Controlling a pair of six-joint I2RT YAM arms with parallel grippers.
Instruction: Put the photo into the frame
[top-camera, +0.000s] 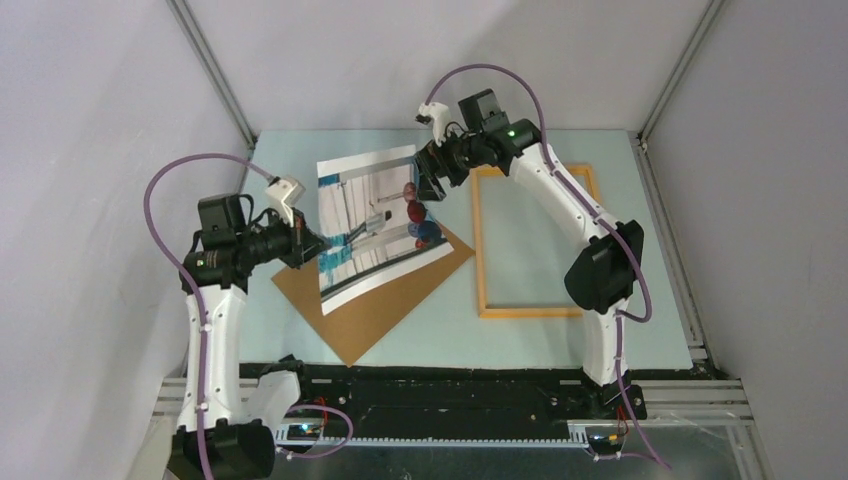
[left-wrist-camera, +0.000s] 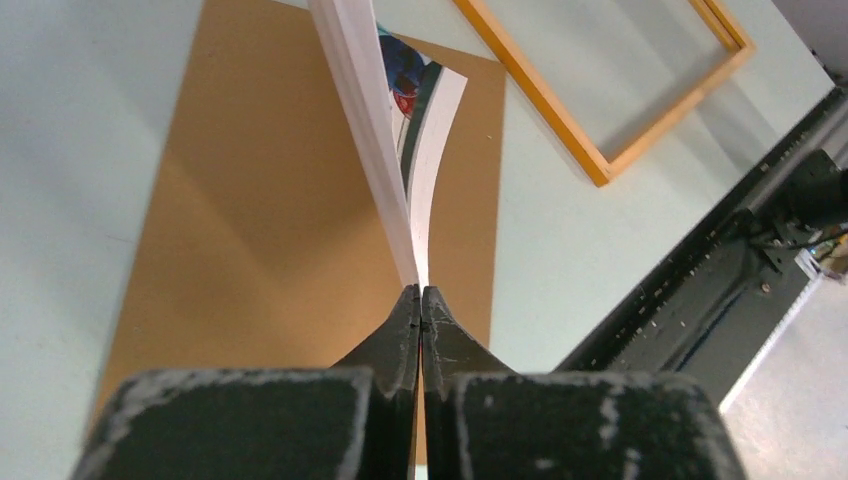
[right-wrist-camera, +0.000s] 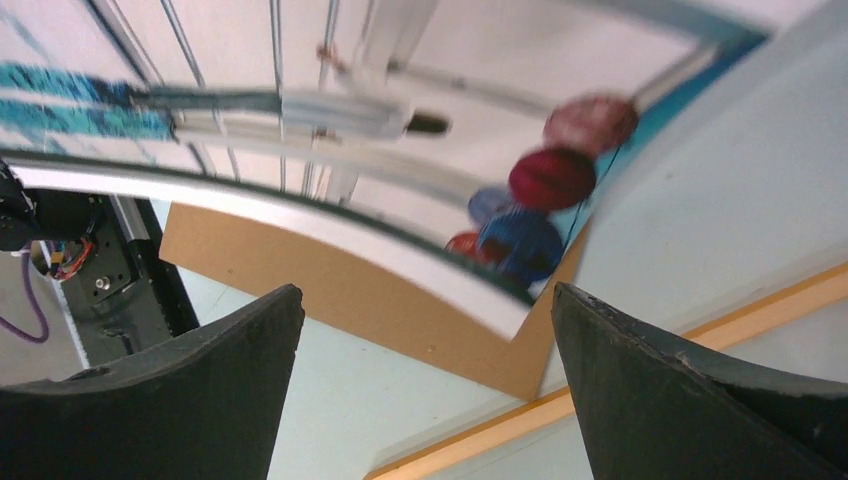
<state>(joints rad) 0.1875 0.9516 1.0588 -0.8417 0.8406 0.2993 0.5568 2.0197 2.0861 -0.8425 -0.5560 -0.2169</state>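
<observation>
The photo (top-camera: 372, 215) is lifted and bowed above a brown backing board (top-camera: 365, 305). My left gripper (top-camera: 305, 246) is shut on its left edge. In the left wrist view the fingertips (left-wrist-camera: 421, 291) pinch the paper, and the photo (left-wrist-camera: 392, 150) curves away edge-on. My right gripper (top-camera: 426, 186) stands open at the photo's right edge, by the red and blue balls. In the right wrist view the photo (right-wrist-camera: 340, 110) fills the top, its corner just ahead of the right gripper (right-wrist-camera: 425, 296), with nothing between the fingers. The orange-yellow frame (top-camera: 479, 250) lies flat to the right.
The backing board (left-wrist-camera: 260, 200) lies at an angle on the pale green table, one corner close to the frame (left-wrist-camera: 537, 95). The frame's edge (right-wrist-camera: 470, 438) runs below my right fingers. A black rail (top-camera: 450, 385) runs along the near edge, and grey walls enclose the table.
</observation>
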